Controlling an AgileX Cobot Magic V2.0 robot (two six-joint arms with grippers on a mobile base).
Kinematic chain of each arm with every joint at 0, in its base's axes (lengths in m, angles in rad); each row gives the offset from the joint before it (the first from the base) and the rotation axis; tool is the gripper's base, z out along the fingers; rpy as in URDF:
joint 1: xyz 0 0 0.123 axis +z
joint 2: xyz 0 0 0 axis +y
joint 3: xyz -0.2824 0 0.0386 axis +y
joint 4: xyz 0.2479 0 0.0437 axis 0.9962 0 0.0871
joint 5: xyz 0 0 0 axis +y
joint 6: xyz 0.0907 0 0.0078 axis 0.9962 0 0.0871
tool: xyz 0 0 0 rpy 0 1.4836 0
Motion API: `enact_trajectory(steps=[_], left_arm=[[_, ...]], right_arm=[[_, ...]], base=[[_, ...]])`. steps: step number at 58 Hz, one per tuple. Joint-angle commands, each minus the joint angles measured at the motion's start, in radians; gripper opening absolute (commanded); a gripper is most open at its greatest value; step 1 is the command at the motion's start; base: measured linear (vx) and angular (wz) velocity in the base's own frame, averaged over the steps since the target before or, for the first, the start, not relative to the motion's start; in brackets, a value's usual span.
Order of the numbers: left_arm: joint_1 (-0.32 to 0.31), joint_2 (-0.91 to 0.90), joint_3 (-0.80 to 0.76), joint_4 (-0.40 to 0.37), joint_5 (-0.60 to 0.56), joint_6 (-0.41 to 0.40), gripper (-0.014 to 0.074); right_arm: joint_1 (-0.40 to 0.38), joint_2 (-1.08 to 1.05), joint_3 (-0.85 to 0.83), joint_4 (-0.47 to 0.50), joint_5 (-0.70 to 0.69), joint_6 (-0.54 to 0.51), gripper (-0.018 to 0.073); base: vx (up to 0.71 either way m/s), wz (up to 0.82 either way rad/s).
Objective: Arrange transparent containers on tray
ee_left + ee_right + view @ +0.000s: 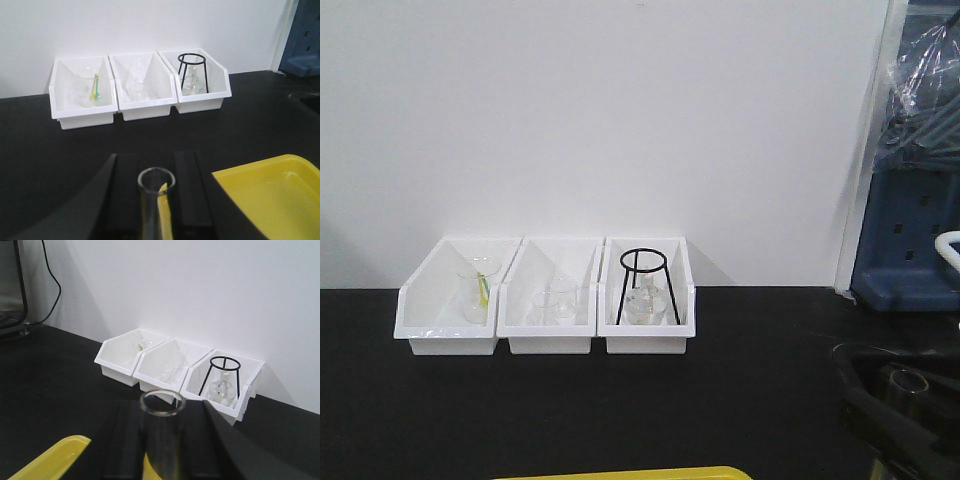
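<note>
Left fingers [126, 200] are clamping an upright narrow-necked flask [156, 181]; right fingers [197, 440] are clamping an upright wide-mouthed container [162, 405]. The tray [250, 169] is lying between them, inboard of each arm.

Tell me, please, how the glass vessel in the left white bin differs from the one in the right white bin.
The beaker in the left bin has a wide open mouth; the flask in the right bin is round-bodied with a narrow neck. The beaker holds a yellow-green stick; the flask looks empty. The flask stands under a black ring stand; nothing stands over the beaker. Both are clear glass and upright.
</note>
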Motion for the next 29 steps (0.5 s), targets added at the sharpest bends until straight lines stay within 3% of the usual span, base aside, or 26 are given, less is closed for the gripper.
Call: enact_trajectory(steps=[1,15,29], left_arm=[[-0.005,0.041,-0.036,-0.058,-0.086,-0.02,-0.0001],[-0.005,0.237,-0.045,-0.275,-0.067,0.042,-0.0001],[-0.005,0.569,-0.21,-0.271,0.088,0.096,-0.0001]], right_arm=[[-0.003,-0.001,-0.035,-0.014,-0.074,0.001,-0.0011],[-0.003,-0.001,-0.035,-0.014,-0.074,0.001,-0.0011],[-0.003,0.002,-0.035,0.008,-0.073,0.021,-0.0011]], base=[[0.0,0.0],[0.0,0.0],[0.0,0.0]])
